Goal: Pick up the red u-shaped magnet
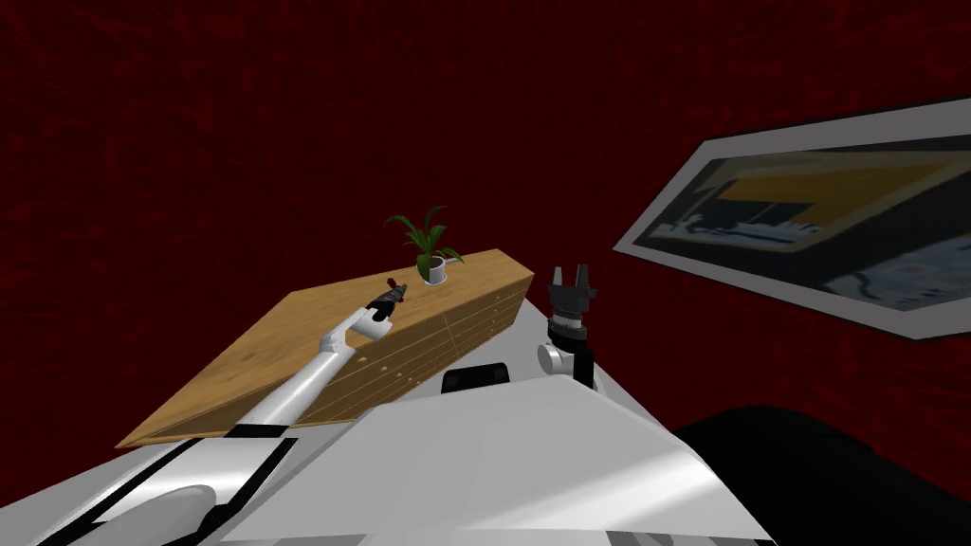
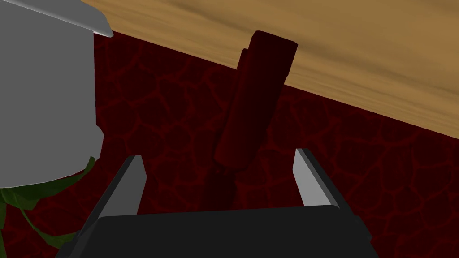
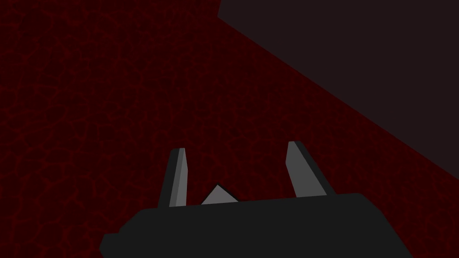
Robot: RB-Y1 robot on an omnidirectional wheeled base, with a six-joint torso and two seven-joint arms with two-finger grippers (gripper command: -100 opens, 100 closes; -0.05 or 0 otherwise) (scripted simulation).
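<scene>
**Two fingers either side of the magnet, nothing gripped yet**

From the head view, one arm is doing the work. The left gripper [image 1: 396,292] reaches out low over the top of a wooden chest of drawers [image 1: 313,332], towards its far end. The dark red magnet [image 1: 392,282] shows as a small fleck right at the gripper's tip. A plant [image 1: 429,237] in a white pot [image 1: 436,272] stands just beyond, near enough that the arm has to come in beside it. The right gripper [image 1: 570,273] is raised by the chest's far right corner, well apart from the magnet and seemingly parked out of the way.

In the left wrist view the magnet [image 2: 255,103] lies lengthwise in line with the gap between the two fingers [image 2: 134,179]. Its near end only just reaches the level of the fingertips and its far end reaches across the edge of the wooden top [image 2: 358,58]. The fingers are spread wide and neither touches its sides, so they have hold of nothing. I cannot tell whether the magnet rests on the wood or is clear of it. The pot [image 2: 45,98] looms close on one side. To my eye the hand is lined up for a squeeze across the magnet's narrow width, and reaching further in and closing looks like what is left to do.

In the right wrist view the fingers [image 3: 305,172] are parted and empty, pointing at the dark red wall [image 3: 112,89]
</scene>
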